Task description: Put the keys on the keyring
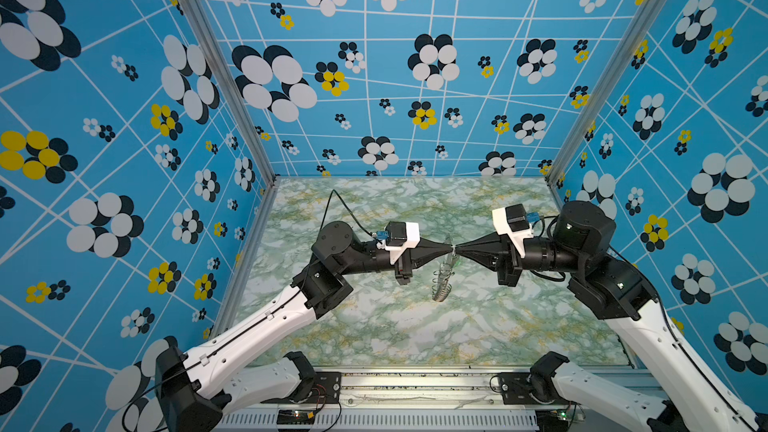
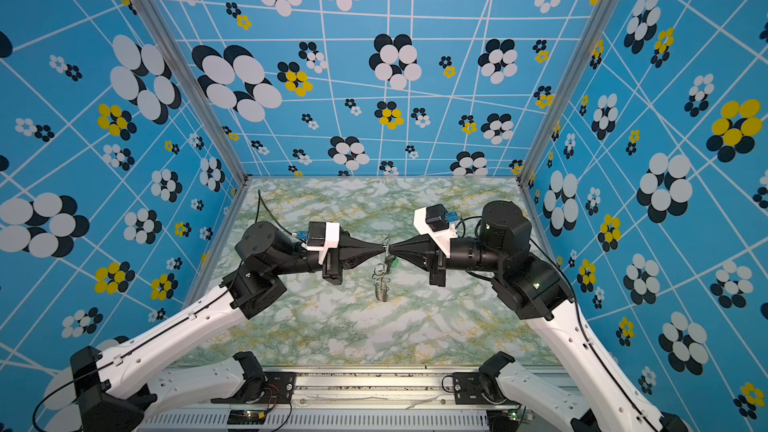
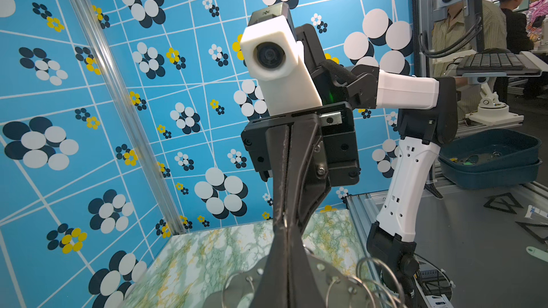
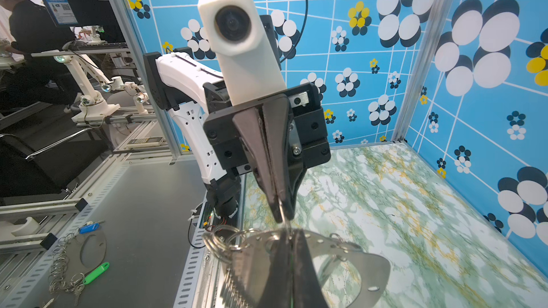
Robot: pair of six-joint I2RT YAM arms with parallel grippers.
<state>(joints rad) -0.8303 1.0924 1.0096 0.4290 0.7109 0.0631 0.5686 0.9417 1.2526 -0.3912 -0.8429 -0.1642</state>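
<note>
**Tip-to-tip meeting over the table.** Both arms are reaching toward the middle of the marbled table (image 1: 374, 326). The left gripper (image 1: 450, 248) is coming in from the left and the right gripper (image 1: 458, 249) from the right. Their tips are almost touching in both top views.

The keyring (image 1: 443, 276) is hanging from that meeting point. It is showing edge-on as a narrow band, with its wire loops (image 1: 439, 290) bunching at the end nearer the camera.

- **Left gripper:** in the right wrist view its jaws (image 4: 281, 216) are pressing together and pinching a thin wire at the rim of the keyring (image 4: 376, 262).
- **Right gripper:** in the left wrist view its fingers (image 3: 286, 223) are lying together with no gap. The grey band is spreading out to both sides of the meeting fingers (image 3: 323, 274). Whether these jaws are clamping anything cannot be told.
- **Key:** the key (image 1: 456, 262) is showing as a small green piece just under the tip of the right gripper, right beside the upper part of the band; it is appearing in both top views (image 2: 394, 261). Whether it is threaded on a loop cannot be told.

(A spare ring (image 4: 92, 245) and a green tag (image 4: 96, 272) are lying on the grey bench (image 4: 142, 202) outside the patterned walls.)
</note>
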